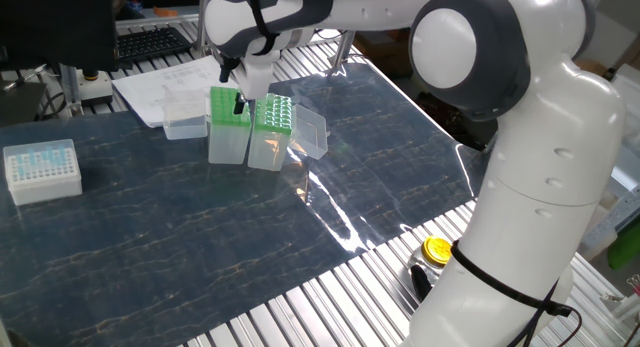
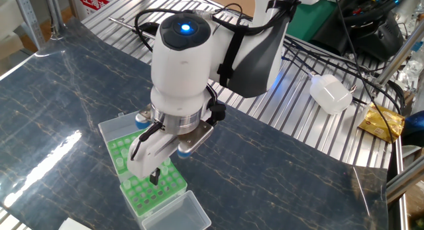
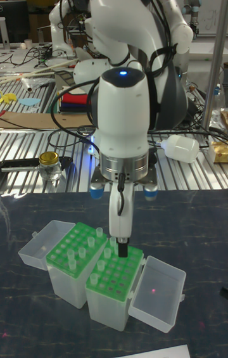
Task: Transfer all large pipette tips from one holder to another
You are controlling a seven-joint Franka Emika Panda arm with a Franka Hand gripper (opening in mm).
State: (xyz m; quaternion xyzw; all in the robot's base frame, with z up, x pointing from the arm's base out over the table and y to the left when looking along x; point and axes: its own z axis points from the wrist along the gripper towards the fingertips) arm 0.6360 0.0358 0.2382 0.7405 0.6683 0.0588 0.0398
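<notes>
Two green-topped translucent plastic racks stand side by side, touching, at lower centre of the tall fixed view: one rack at lower left and the other rack just right of it, each with its clear hinged lid folded open to the outer side. The large pipette tips, slender whitish plastic cones, stand upright in scattered holes of both racks; many holes are bare. The white robot arm descends from the upper middle of the frame, and its gripper points straight down over the right-hand rack, its dark end at the level of the tips. Whether the fingers are spread or pressed together, or pinch a tip, cannot be told from any view. In one fixed view the racks sit upper left of centre on the dark blue marbled table mat, well apart from a white box of pale-blue tips at far left.
</notes>
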